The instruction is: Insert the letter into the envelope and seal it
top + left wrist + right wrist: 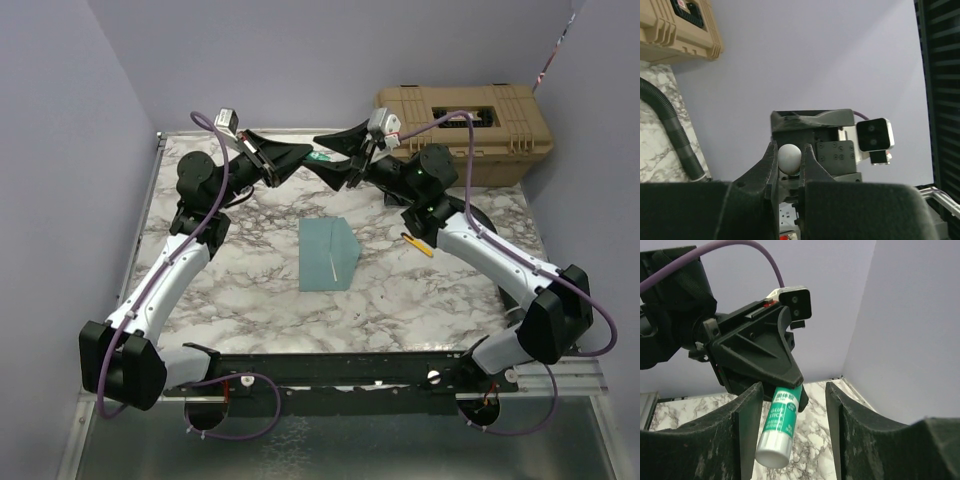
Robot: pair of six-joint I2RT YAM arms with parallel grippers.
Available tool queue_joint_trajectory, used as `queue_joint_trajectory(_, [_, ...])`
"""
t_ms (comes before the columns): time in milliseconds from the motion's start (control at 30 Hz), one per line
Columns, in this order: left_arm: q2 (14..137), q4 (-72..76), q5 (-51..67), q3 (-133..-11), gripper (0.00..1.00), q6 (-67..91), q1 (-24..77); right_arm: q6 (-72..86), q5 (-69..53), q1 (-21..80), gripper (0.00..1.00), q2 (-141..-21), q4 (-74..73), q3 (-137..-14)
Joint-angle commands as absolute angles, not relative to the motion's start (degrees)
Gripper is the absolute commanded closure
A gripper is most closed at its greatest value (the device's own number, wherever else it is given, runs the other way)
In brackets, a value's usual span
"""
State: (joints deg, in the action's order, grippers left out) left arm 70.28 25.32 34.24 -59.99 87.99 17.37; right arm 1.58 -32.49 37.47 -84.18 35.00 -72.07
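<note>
Letter unseen (presumably inside), the envelope [327, 254] lies unsealed; at its 12 o'clock the left gripper [789, 160] pinches a glue stick [781, 427], the right gripper [794, 395] with jaws parted.

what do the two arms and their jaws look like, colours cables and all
The left arm and the right arm look alike: white link shells between chunky black joints and black bases. A purple cable loops along each arm. The jaws are matte black, broad and wedge-shaped, with a rough texture. Each wrist carries a small silver-grey camera box with two lenses.
</note>
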Motion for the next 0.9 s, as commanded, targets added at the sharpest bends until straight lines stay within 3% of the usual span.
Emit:
queue_joint_trajectory(0, [70.4, 31.7, 34.6, -59.9, 1.0, 92.9, 17.4, 3.2, -36.1, 37.3, 0.43, -85.9, 43.7, -70.0])
queue_joint_trajectory(467, [71.0, 37.9, 32.8, -56.4, 1.0, 99.6, 17.3, 2.8, -35.6, 37.3, 0.42, -86.9, 48.4, -69.2])
queue_joint_trajectory(733, [70.9, 40.0, 32.4, -55.7, 1.0, 101.6, 17.3, 3.4, -36.1, 37.2, 0.61, -88.2, 49.5, -69.9])
queue_joint_trajectory(867, [70.7, 40.1, 32.3, -54.7, 1.0, 102.3, 17.4, 3.8, -36.2, 37.3, 0.62, -88.3, 50.1, -70.4])
